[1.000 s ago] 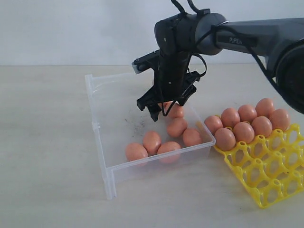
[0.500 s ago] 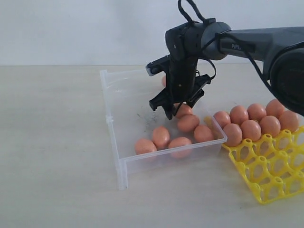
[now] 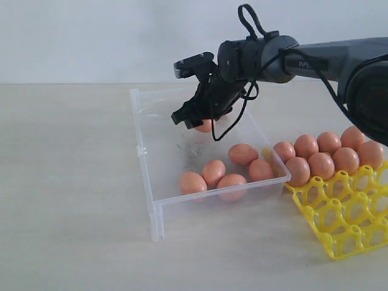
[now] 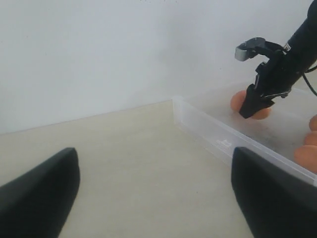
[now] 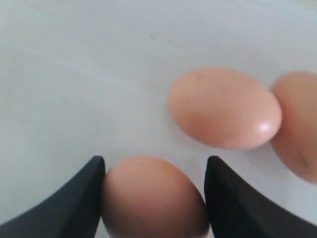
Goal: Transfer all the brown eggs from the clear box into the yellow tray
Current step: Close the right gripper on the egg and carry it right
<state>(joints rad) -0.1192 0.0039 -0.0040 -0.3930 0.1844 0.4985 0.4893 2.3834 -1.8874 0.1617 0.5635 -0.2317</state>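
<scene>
My right gripper (image 3: 193,123) reaches over the far part of the clear box (image 3: 142,145), tilted, and is shut on one brown egg (image 3: 207,126). In the right wrist view the gripper (image 5: 154,161) has that egg (image 5: 153,198) between its black fingers (image 5: 79,198), with two more eggs (image 5: 225,106) on the box floor beyond. Several loose eggs (image 3: 213,171) lie near the box's front wall. The yellow tray (image 3: 345,224) at the right holds several eggs (image 3: 321,163) along its far side. My left gripper (image 4: 153,153) is open over bare table, apart from the box (image 4: 218,141).
The box and tray rest on a pale wooden table (image 3: 66,200). A white wall (image 3: 91,36) stands behind. The right arm (image 3: 327,57) stretches in from the right above the tray.
The right gripper's fingers have drawn in onto an egg, and it has swung from pointing down to tilted, moving left and toward the far end of the box. Box and tray sit further right in the view.
</scene>
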